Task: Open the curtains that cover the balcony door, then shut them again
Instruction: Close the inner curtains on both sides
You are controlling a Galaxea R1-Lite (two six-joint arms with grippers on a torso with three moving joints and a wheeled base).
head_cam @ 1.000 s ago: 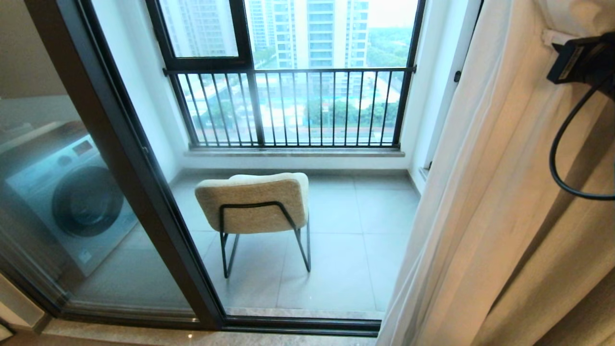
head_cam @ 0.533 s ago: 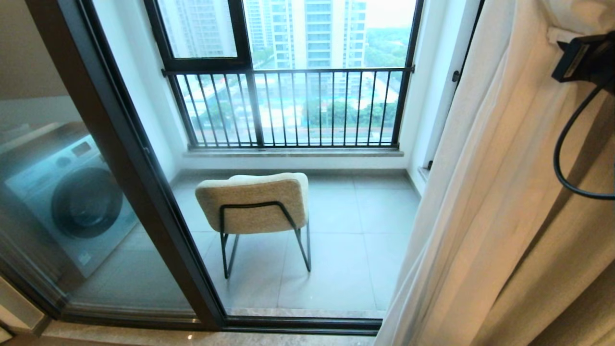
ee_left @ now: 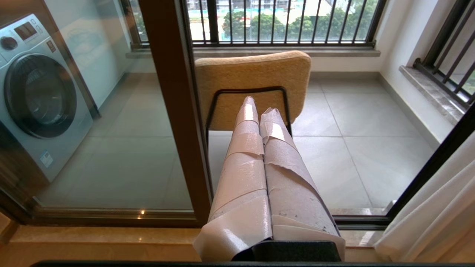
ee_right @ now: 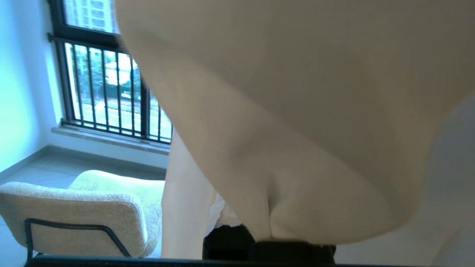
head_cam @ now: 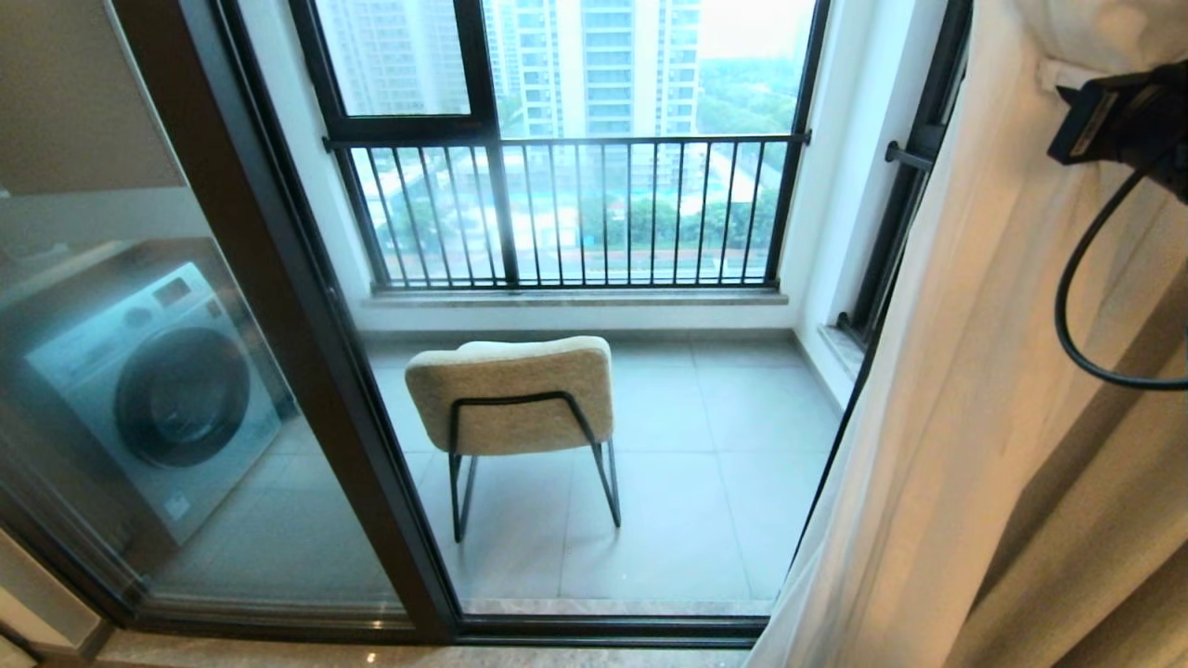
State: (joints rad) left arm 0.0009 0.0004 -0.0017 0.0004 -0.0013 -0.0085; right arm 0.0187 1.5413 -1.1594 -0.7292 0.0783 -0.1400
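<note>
between the right gripper's (ee_right: 259, 237) shut fingers, the curtains (ee_right: 297, 111) bunch.

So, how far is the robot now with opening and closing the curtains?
Opening looks done: the curtains are bunched at the right and the balcony door is uncovered, chair visible through it. In hand: the right pincer is shut on the curtains. The left pincer is shut and idle. Left: pulling the curtains closed again.
</note>
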